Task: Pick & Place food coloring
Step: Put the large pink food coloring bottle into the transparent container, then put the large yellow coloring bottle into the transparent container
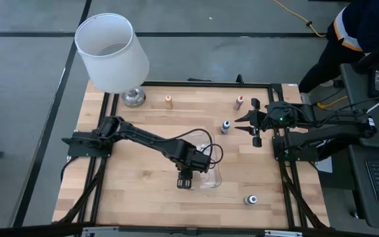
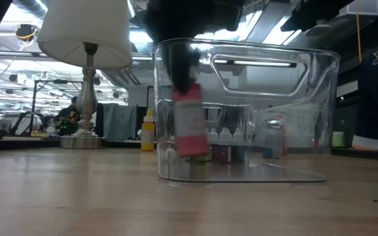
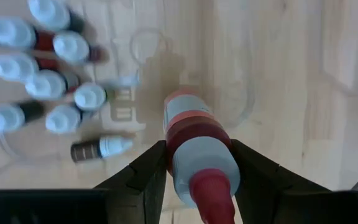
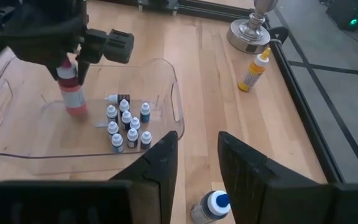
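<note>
My left gripper (image 3: 199, 149) is shut on a red food coloring bottle (image 3: 191, 134) with a red cap, inside the clear tray (image 1: 210, 179). The right wrist view shows this bottle (image 4: 71, 93) upright near the tray's end. A cluster of tiny dropper bottles (image 4: 127, 126) with pale caps stands on the tray floor, one lying on its side (image 3: 98, 149). My right gripper (image 1: 250, 122) is open and hovers over the table's right side, beside a blue-capped bottle (image 1: 226, 126) that stands on the table. My left gripper pinches the red bottle between its two fingers (image 3: 154, 165) at the pale upper part (image 3: 178, 163) just below the cap. The fingers come from above, pointing down. The bottle hangs upright below them inside the tray (image 2: 241, 111), its base (image 2: 190, 152) slightly above the tray floor.
A white-shaded lamp (image 1: 112, 52) stands at the table's far left corner. An orange bottle (image 1: 168, 101) and a pink bottle (image 1: 239, 102) stand near the far edge, and another bottle (image 1: 250, 199) near the near right. A person (image 1: 347, 39) stands beyond the far right corner.
</note>
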